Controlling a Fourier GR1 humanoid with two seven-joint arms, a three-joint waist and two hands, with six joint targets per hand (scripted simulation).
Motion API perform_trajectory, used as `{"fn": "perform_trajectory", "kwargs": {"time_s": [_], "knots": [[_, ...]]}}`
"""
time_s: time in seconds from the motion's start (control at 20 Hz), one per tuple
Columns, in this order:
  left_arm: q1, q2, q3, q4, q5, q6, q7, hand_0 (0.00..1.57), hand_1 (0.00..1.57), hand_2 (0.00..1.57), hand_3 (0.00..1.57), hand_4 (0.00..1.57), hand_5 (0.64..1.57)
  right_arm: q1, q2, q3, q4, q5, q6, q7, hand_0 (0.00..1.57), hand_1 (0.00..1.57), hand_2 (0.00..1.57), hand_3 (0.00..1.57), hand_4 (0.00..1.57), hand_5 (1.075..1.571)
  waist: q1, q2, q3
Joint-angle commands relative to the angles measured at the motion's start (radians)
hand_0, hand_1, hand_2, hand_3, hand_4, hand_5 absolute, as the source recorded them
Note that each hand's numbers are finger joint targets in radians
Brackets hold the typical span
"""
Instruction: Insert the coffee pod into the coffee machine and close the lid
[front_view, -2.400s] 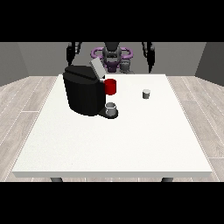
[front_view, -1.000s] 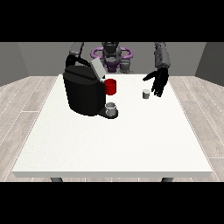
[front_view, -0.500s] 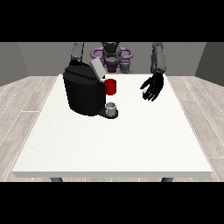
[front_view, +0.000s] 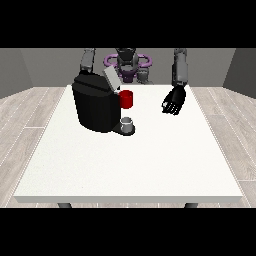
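Coffee pod isn't visible on the bench (front_view: 125, 165); prob. hidden in the hand at the view's right (front_view: 174, 102), fingers curled, down at the table right of the coffee machine (front_view: 96, 102). Machine's lid (front_view: 111, 79) stands open w/ a cup (front_view: 127, 123) beneath, ready for loading.

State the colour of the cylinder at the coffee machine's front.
Red: the cylinder beside the black coffee machine, front view.
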Motion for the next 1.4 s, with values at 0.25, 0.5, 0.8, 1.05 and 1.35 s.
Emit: {"fn": "perform_trajectory", "kwargs": {"time_s": [0.25,0.5,0.8,1.05,1.35], "knots": [[-0.059,-0.038,-0.033,0.099,-0.103,-0.07,0.001,0.79,0.79,0.98,0.87,0.4,1.571,-0.025,0.017,-0.033,0.12,-0.011,-0.011,-0.024,0.0,0.0,0.0,0.0,0.0,1.571,0.033,-0.06,0.0],[-0.078,-0.026,0.004,0.142,-0.122,0.021,-0.083,1.15,1.15,1.26,1.16,0.47,1.571,0.005,0.023,-0.023,0.137,-0.015,-0.022,-0.099,0.0,0.0,0.0,0.0,0.0,1.571,0.024,-0.037,-0.0002],[-0.111,-0.094,0.037,0.085,-0.006,-0.155,-0.109,1.45,1.45,1.44,1.36,0.52,1.571,0.009,-0.04,-0.08,0.202,0.005,-0.03,-0.028,0.0,0.0,0.0,0.0,0.0,1.571,0.068,-0.14,0.0003],[-0.207,-0.115,0.027,0.055,-0.022,-0.255,0.005,1.4,1.4,1.39,1.32,0.5,1.571,0.003,-0.061,-0.093,0.284,0.012,-0.024,-0.058,0.0,0.0,0.0,0.0,0.0,1.571,0.068,-0.175,0.0012],[-0.276,-0.137,0.052,0.049,-0.02,-0.296,0.042,1.4,1.4,1.39,1.33,0.54,1.571,-0.035,-0.008,-0.044,0.276,0.052,-0.064,-0.025,0.0,0.0,0.0,0.0,0.0,1.571,0.038,-0.183,0.0002]]}}
